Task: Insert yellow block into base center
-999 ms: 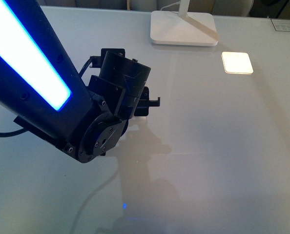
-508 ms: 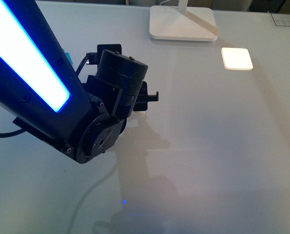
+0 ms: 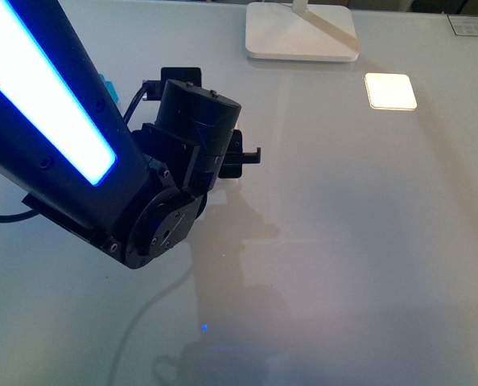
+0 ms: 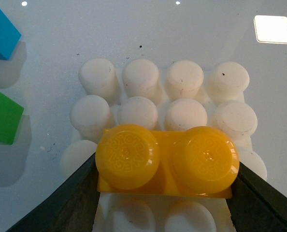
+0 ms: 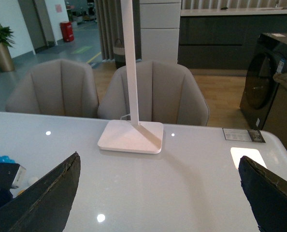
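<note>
in the left wrist view we see a blue brick [image 4: 1,31] and a green brick [image 4: 3,121] beside the base [image 4: 182,92] on the counter [image 4: 182,34]. our left claw [image 4: 164,193] grips the yellow block [image 4: 165,162] over the base's middle studs. our right claw [image 5: 160,193] hangs spread wide, holding nothing.

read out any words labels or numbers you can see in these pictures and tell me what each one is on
Embossed ring of letters on the left stud of the yellow block, held by the left gripper: too faint to read.
Printed card on the table near the lamp foot: too small to read.
Nothing else carries text.
</note>
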Action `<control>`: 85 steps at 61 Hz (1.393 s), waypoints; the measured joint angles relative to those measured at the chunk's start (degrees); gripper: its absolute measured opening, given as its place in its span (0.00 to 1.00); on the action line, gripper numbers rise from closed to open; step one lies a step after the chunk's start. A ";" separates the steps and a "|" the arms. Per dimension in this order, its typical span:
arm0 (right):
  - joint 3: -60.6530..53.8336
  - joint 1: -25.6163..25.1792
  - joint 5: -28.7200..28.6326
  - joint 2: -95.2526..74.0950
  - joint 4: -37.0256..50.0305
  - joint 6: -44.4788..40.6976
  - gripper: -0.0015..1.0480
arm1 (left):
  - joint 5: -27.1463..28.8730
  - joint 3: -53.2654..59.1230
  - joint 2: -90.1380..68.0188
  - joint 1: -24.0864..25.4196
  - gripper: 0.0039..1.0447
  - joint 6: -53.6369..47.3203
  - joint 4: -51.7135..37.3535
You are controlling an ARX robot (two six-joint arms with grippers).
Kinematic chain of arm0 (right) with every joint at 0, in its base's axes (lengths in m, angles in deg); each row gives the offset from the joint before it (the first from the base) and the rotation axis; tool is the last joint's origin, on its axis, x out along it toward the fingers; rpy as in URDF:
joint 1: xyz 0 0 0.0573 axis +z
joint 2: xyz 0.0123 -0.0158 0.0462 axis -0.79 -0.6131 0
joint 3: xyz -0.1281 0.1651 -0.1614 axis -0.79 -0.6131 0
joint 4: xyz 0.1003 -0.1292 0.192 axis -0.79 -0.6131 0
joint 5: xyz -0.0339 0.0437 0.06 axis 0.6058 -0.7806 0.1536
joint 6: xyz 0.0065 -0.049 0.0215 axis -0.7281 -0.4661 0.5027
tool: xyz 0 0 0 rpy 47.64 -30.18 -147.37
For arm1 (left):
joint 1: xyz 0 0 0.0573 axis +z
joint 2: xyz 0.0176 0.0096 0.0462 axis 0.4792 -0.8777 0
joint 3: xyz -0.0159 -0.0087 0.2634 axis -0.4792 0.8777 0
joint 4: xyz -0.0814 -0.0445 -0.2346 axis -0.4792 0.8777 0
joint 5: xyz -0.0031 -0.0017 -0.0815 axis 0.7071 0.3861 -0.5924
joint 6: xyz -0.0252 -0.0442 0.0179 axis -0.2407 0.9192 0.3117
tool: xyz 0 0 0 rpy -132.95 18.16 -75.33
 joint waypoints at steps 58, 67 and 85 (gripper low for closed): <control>-0.02 0.00 0.00 0.00 -0.02 0.00 0.91 | -1.16 0.96 0.26 0.22 0.64 -1.75 -1.62; -0.02 0.00 0.00 0.00 -0.02 0.00 0.91 | -1.75 2.29 0.46 0.28 0.84 -1.33 -1.40; -0.02 0.02 0.00 0.00 -0.02 0.00 0.91 | -3.65 5.25 2.84 0.96 0.93 -0.81 -1.66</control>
